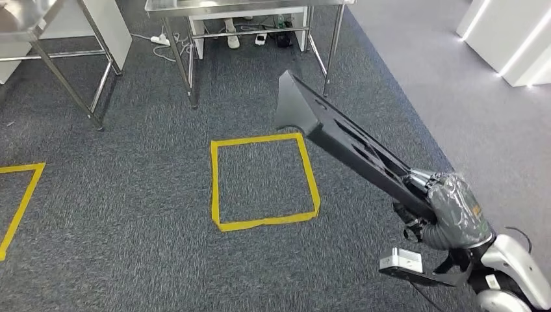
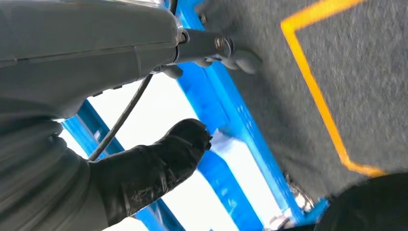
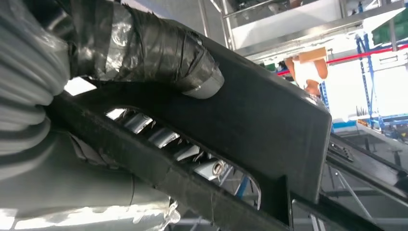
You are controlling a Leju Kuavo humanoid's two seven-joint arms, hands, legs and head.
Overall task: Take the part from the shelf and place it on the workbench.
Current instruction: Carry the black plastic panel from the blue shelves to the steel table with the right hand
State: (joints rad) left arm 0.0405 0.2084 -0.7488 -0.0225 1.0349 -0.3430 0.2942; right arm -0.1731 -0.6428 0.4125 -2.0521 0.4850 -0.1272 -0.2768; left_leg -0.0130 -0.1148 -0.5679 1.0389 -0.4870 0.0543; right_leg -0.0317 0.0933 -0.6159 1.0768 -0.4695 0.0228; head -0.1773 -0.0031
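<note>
Right hand (image 1: pixel 455 208), wrapped in glossy tape, low at the right of the head view, grasping one end of the part (image 1: pixel 344 140). Long, black and flat, with a flared far end; raised off the carpet (image 1: pixel 130 195) and slanting from the hand up toward the middle of the view, its wide tip above the carpet just beyond the far right corner of the square (image 1: pixel 264 181) of yellow tape. In the right wrist view, taped thumb (image 3: pixel 159 53) pressed on the part's (image 3: pixel 269 115) broad face, fingers (image 3: pixel 163 137) showing through a slot from the other side. Two steel benches at the far side of the carpet: bench (image 1: pixel 253 10) past the square, with a power strip (image 1: pixel 160 39) and cables on the floor under it; second bench (image 1: pixel 39 26) at the far left corner. Second yellow outline (image 1: pixel 19 195) at the left edge. Left hand (image 2: pixel 144 163) in its wrist view, dark fingers together and stretched out, nothing seen in them; blue frame (image 2: pixel 226 120) and a yellow line (image 2: pixel 317 96) on grey carpet beyond; released.
</note>
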